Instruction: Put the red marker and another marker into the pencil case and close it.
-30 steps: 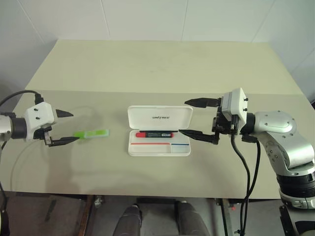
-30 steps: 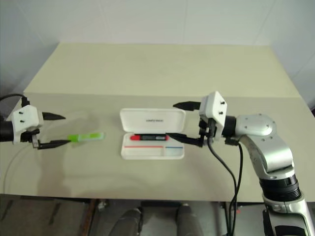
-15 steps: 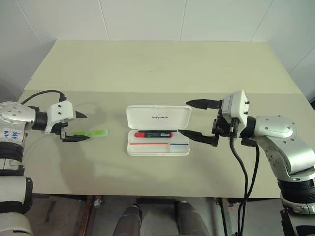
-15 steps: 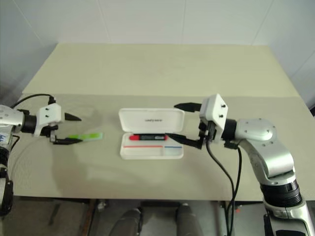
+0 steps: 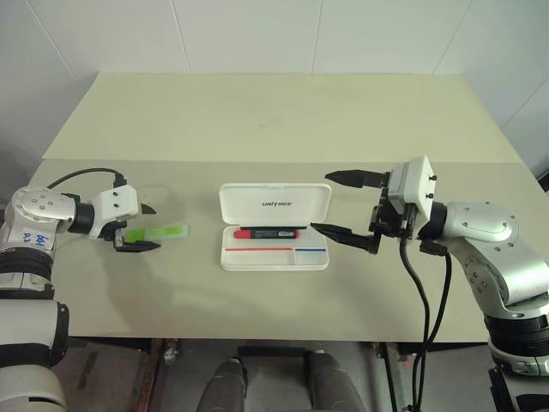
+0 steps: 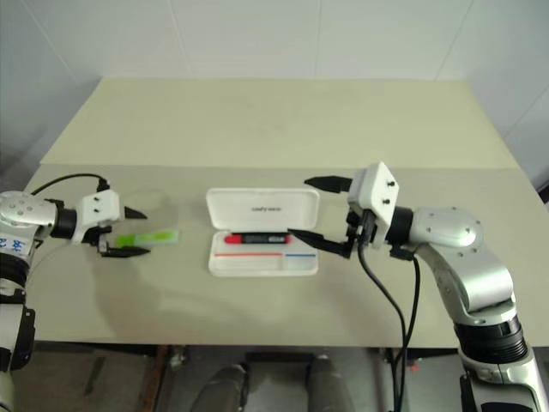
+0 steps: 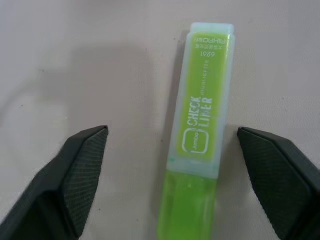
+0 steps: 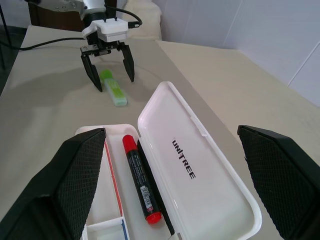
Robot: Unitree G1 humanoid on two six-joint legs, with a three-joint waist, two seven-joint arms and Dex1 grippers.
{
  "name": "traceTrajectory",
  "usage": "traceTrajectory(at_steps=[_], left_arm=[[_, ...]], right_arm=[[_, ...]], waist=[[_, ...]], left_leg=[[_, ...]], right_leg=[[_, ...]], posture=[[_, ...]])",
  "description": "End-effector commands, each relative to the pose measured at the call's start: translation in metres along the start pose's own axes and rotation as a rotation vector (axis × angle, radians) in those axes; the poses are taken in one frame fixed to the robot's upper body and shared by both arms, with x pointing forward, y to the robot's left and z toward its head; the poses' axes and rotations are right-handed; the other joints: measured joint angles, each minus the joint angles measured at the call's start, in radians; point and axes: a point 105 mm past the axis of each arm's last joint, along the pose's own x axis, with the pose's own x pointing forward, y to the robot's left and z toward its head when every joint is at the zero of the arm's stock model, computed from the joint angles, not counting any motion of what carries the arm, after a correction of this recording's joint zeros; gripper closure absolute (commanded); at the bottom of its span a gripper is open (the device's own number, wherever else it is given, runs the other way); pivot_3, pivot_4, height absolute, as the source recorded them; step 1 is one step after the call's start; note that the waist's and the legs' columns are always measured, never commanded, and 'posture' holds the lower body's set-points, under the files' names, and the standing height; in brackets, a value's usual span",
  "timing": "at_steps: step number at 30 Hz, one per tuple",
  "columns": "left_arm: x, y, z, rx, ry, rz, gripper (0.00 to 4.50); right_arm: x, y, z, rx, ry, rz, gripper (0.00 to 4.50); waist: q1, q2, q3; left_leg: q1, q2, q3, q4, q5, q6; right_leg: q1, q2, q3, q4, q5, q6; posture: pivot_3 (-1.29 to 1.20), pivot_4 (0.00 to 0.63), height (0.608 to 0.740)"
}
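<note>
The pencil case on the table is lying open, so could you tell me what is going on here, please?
The robot is packing markers into the white pencil case. The red marker already lies inside it, and the lid is up. The left gripper is open and straddles one end of the green highlighter, which lies flat on the table left of the case, not yet gripped. The right gripper hangs open beside the case's right end, holding nothing.

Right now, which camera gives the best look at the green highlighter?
The left wrist view: the green highlighter lies between the open jaws, its printed label readable. The head views show it small on the table, left of the pencil case. The right wrist view shows it far off beneath the left gripper.
</note>
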Motion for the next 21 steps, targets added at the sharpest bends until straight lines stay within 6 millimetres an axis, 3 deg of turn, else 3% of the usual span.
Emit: traceTrajectory(at_steps=[1,8,16,21], left_arm=[[0.001,-0.004,-0.008,-0.009,0.034,-0.003,1.21],[0.001,-0.001,-0.005,0.015,0.016,0.022,3.39],[-0.005,0.011,0.010,0.011,-0.102,0.158,3.40],[-0.024,0.024,0.046,0.037,-0.333,0.292,3.40]], right_arm=[[-0.003,-0.002,0.017,-0.052,-0.047,-0.012,0.00],[-0.002,0.000,0.017,-0.052,-0.045,-0.011,0.00],[-0.002,0.002,0.015,-0.044,-0.044,-0.017,0.00],[-0.002,0.002,0.014,-0.043,-0.042,-0.022,0.00]], waist=[[0.001,0.000,0.000],[0.001,0.000,0.000],[0.003,0.000,0.000],[0.005,-0.001,0.000]], left_leg=[[0.000,0.000,0.000,0.000,0.000,0.000],[0.001,0.000,0.000,0.000,0.005,0.000],[0.000,0.000,-0.001,0.000,0.005,-0.001],[-0.001,0.000,-0.001,-0.001,0.005,-0.001]], right_leg=[[0.000,0.000,0.000,0.001,0.000,0.000],[0.000,0.000,0.000,0.004,0.001,-0.001],[0.000,0.000,-0.001,0.003,0.002,-0.001],[0.000,-0.001,-0.001,0.002,0.002,-0.001]], posture=[[0.00,0.150,0.740],[0.00,0.150,0.740],[0.00,0.150,0.740],[0.00,0.150,0.740]])
